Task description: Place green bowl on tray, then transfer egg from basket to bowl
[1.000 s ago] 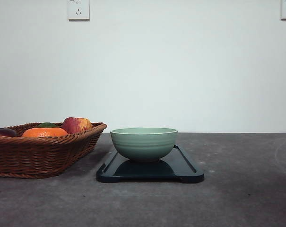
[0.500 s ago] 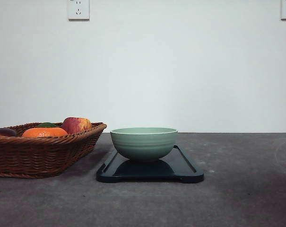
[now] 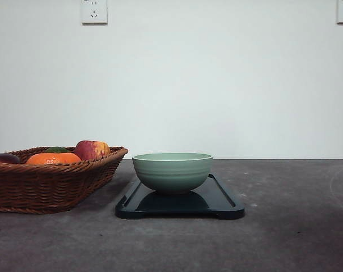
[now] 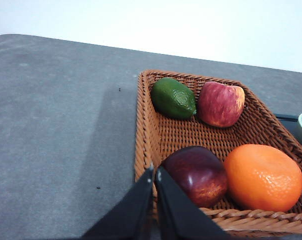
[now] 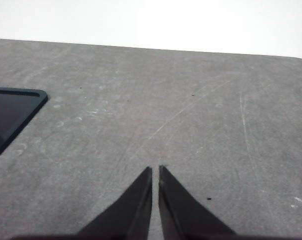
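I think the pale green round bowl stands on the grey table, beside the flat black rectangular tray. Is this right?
Not quite. In the front view the pale green round bowl stands on the flat black rectangular tray, not beside it; the tray itself lies on the grey table.

Grey table (image 3: 296,226) with basket (image 3: 46,184), tray (image 3: 222,201)

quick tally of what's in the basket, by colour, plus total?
Green: 1, the lime-like fruit
Red-yellow: 1, the apple
Dark purple-red: 1, the round fruit
Orange: 1, the orange
Total: 4 items in the basket; none of them looks like an egg.
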`<state>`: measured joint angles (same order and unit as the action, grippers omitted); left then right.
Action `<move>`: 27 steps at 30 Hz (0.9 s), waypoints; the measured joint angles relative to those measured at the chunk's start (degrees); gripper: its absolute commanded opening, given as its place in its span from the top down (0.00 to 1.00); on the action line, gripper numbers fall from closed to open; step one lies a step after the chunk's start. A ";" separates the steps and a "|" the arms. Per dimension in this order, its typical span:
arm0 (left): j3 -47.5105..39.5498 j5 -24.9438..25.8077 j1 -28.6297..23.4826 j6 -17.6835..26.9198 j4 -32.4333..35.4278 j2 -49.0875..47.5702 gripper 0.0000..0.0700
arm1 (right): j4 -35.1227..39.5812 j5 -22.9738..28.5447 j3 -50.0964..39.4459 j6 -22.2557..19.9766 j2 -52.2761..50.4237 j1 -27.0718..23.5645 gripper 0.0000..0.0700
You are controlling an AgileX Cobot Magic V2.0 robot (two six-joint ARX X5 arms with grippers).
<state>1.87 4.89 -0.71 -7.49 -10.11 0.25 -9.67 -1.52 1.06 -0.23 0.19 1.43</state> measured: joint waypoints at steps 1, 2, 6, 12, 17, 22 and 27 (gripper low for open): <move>0.00 0.00 0.00 0.00 0.00 0.00 1.00 | 0.00 -0.02 0.00 0.00 0.00 0.00 0.98; 0.00 0.00 0.00 0.00 0.00 0.00 1.00 | 0.00 -0.02 0.00 0.00 0.00 0.00 0.98; 0.00 0.00 0.00 0.00 0.00 0.00 1.00 | 0.00 0.00 0.00 0.00 0.00 0.00 0.98; 0.00 0.00 0.00 0.00 0.00 0.00 1.00 | 0.00 -0.02 0.00 0.00 0.00 0.00 0.98; 0.00 0.00 0.00 0.00 0.02 0.00 1.00 | 0.00 -0.02 0.00 0.00 0.00 0.00 0.98; 0.00 0.00 0.00 0.00 0.00 0.00 1.00 | 0.00 -0.02 0.00 0.00 0.00 0.00 0.98; 0.00 0.00 0.00 0.00 0.00 0.00 1.00 | 0.02 -0.02 0.00 0.00 0.00 0.00 0.98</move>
<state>1.87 4.89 -0.71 -7.49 -10.11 0.25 -9.65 -1.54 1.06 -0.23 0.19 1.43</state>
